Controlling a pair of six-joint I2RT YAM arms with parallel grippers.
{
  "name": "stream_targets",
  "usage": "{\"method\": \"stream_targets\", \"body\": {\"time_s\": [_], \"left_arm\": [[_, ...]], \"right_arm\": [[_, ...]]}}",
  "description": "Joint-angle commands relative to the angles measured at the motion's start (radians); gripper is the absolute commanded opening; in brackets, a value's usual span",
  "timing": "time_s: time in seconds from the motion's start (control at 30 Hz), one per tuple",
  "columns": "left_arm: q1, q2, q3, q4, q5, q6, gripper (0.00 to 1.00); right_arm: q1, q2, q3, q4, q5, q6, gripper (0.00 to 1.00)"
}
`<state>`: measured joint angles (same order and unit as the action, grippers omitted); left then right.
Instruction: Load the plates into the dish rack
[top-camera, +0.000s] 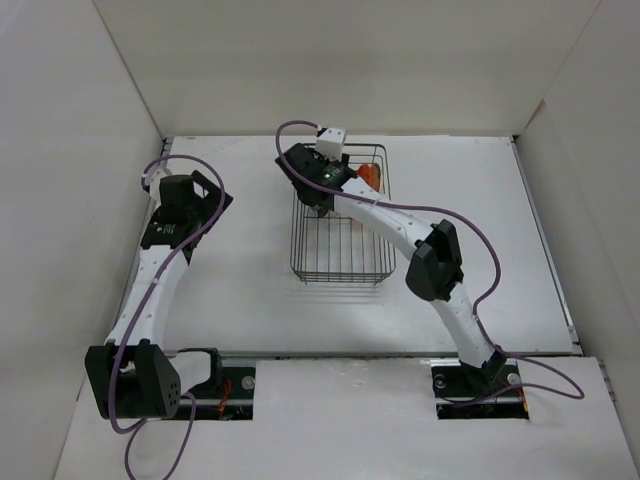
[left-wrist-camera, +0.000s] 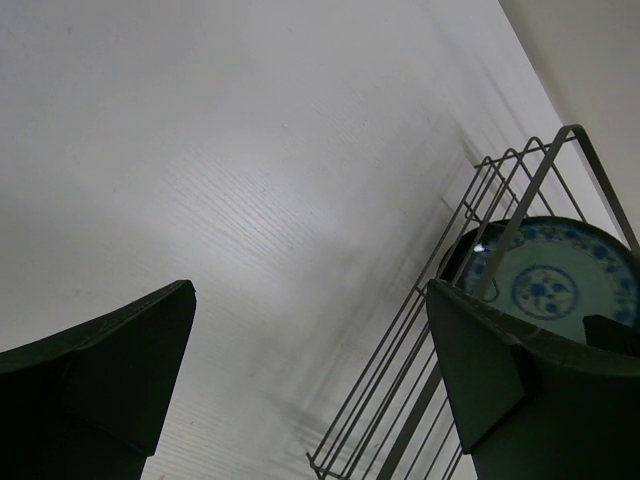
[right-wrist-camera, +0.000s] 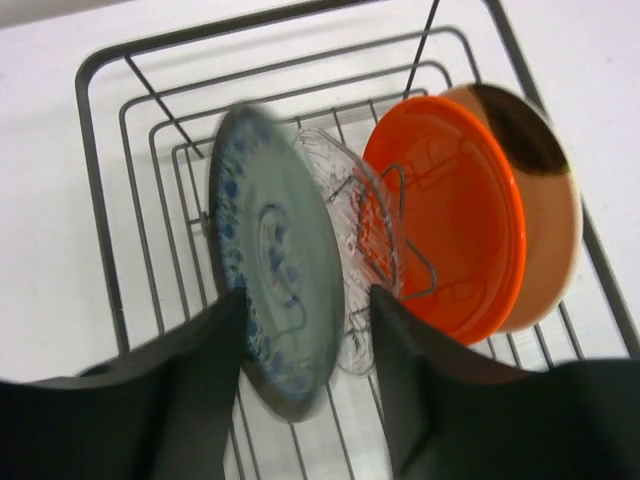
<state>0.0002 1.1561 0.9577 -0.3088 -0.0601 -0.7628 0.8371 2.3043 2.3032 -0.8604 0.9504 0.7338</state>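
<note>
Right wrist view: we see the right gripper (right-wrist-camera: 307, 295) spread astride the teal plate (right-wrist-camera: 270, 250), which stands in the dish rack (right-wrist-camera: 85, 120).
Right arm (top-camera: 440, 270): extended over the rack.
Left gripper (left-wrist-camera: 310, 300): spread, empty, beside the rack.

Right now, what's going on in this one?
The right claw is over the dish rack, open and straddling the teal plate, which stands on edge. Next to it stand the clear glass plate, the orange plate and the cream plate. The left claw hangs open over the table, left of the rack, holding nothing.
</note>
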Motion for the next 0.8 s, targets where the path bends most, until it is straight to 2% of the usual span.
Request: {"method": "stream_targets", "body": {"time_s": [0.0, 0.07, 0.17, 0.3, 0.33, 0.43, 0.47, 0.57, 0.63, 0.67, 0.77], "left_arm": [[0.006, -0.018, -0.007, 0.031, 0.013, 0.014, 1.00], [0.006, -0.018, -0.007, 0.031, 0.013, 0.014, 1.00], [0.006, -0.018, -0.007, 0.031, 0.013, 0.014, 1.00], [0.015, -0.018, 0.044, 0.007, -0.003, 0.046, 1.00], [0.015, -0.018, 0.061, -0.013, -0.003, 0.057, 1.00], [0.015, -0.018, 0.136, -0.038, -0.014, 0.111, 1.00], [0.015, -0.027, 0.176, -0.052, -0.033, 0.129, 1.00], [0.015, -0.039, 0.239, -0.070, -0.064, 0.201, 1.00], [0.015, -0.049, 0.300, -0.081, -0.055, 0.241, 1.00], [0.015, -0.049, 0.350, -0.111, -0.070, 0.273, 1.00], [-0.005, -0.058, 0.414, -0.159, -0.128, 0.284, 1.00]], "right_arm": [[-0.007, 0.007, 0.022, 0.038, -0.015, -0.019, 0.60], [-0.007, -0.005, 0.031, 0.038, -0.028, -0.030, 0.60], [0.002, -0.043, 0.050, 0.050, -0.050, -0.053, 0.65], [0.034, -0.210, 0.035, 0.090, -0.065, -0.152, 0.85], [0.034, -0.254, 0.009, 0.115, -0.090, -0.187, 1.00], [0.020, -0.446, -0.167, 0.237, -0.241, -0.377, 1.00], [0.008, -0.489, -0.210, 0.247, -0.319, -0.398, 1.00], [-0.053, -0.659, -0.373, 0.236, -0.410, -0.418, 1.00], [-0.075, -0.761, -0.515, 0.254, -0.423, -0.428, 1.00], [-0.090, -0.855, -0.548, 0.254, -0.412, -0.429, 1.00], [-0.111, -0.998, -0.596, 0.158, -0.345, -0.438, 1.00]]}}
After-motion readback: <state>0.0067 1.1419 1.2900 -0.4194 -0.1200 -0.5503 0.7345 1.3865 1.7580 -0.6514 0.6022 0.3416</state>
